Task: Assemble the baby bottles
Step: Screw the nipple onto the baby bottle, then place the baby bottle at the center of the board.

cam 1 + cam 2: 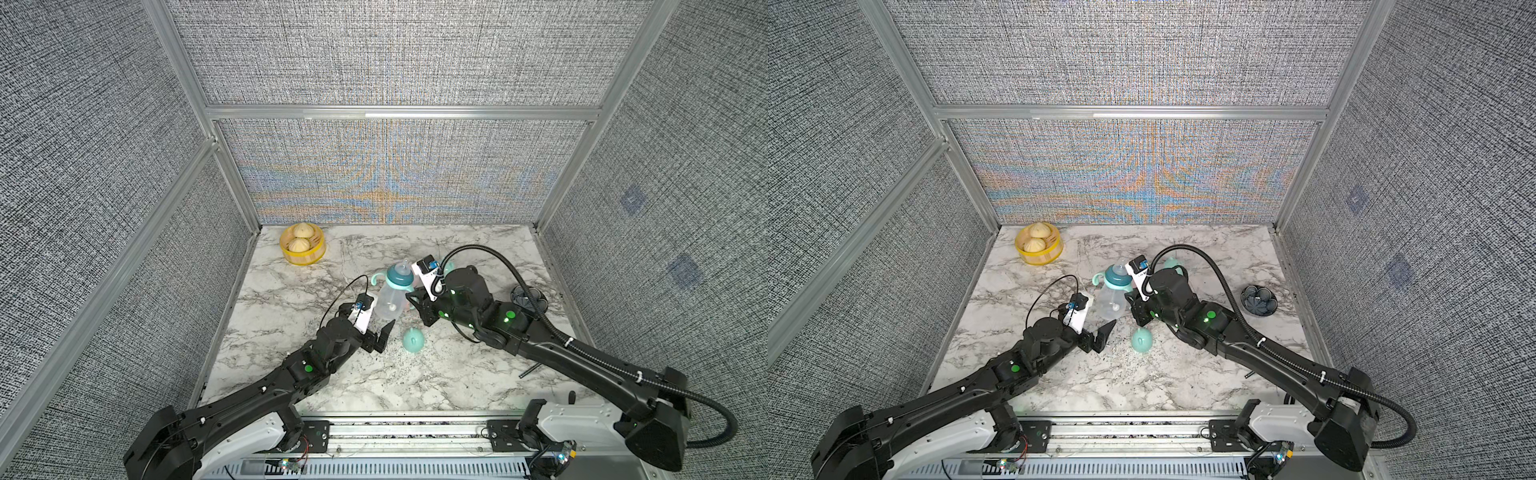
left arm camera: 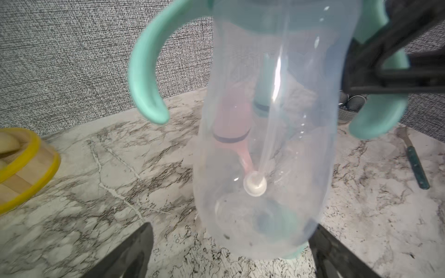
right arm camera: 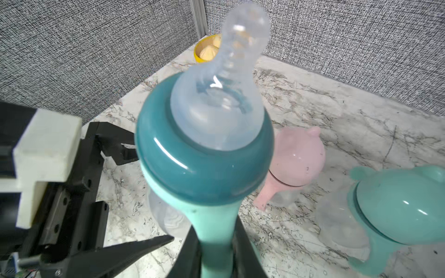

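Right end effector (image 3: 216,250) pinching mint handle (image 3: 213,214), overhead seemingly hidden

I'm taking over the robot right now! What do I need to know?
Left gripper: open, jaws either side of the bottle base, not gripping.
Right gripper: shut on the bottle's mint handle, holding it tilted.
Done: collar and nipple are on this bottle. A pink-capped bottle and a mint-capped bottle lie behind it.
Left: the loose mint cap lies on the table nearby; it likely goes on the held bottle.
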